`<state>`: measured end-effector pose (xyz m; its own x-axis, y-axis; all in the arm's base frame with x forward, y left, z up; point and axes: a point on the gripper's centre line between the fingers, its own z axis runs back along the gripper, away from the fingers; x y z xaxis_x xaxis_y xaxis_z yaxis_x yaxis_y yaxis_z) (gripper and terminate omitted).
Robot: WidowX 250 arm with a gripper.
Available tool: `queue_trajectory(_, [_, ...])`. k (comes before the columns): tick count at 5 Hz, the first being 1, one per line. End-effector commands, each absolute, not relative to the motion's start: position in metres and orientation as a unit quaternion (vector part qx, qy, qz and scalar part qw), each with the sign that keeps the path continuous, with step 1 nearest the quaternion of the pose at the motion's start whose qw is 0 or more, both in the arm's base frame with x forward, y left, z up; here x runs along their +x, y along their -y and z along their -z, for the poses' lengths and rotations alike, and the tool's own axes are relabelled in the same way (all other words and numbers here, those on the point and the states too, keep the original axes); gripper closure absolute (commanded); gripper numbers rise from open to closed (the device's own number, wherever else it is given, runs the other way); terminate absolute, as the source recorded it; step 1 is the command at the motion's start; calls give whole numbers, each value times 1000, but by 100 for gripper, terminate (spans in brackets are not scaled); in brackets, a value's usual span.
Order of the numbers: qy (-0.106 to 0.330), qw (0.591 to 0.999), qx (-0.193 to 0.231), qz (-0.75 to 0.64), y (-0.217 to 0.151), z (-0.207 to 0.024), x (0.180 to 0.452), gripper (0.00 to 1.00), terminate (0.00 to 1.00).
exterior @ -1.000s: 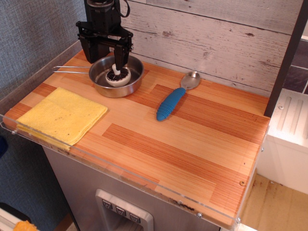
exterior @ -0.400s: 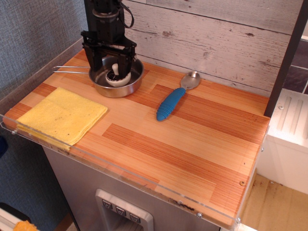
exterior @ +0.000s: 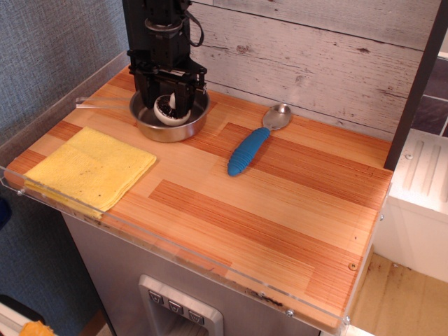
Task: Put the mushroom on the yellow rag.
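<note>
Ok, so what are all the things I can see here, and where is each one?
mushroom: one, white with a dark underside, inside the steel bowl, between the gripper's fingers.
steel bowl: one, silver with a thin wire handle, back left of the counter.
yellow rag: one, yellow with dark specks, folded flat at the front left corner.
spoon: one, blue ribbed handle and silver scoop, lying in the middle near the back wall.
wooden counter: one, striped brown and tan, with a clear plastic edge.
gripper: one, black, lowered into the bowl around the mushroom; whether it has closed is unclear.
</note>
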<state>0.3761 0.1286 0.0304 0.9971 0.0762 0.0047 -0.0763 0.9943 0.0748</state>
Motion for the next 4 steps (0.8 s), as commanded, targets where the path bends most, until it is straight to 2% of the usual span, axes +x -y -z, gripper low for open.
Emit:
queue_trajectory(1, [25,998,48,-37,-136,-47,381,100,0])
queue_trajectory(2, [36,998,44,-32,-137,-58,379,100,0])
queue_trajectory(3, [67,996,37,-36,-134,-81,368,100,0])
queue_trajectory(4, [79,995,30,-50,-143,-95,339,100,0])
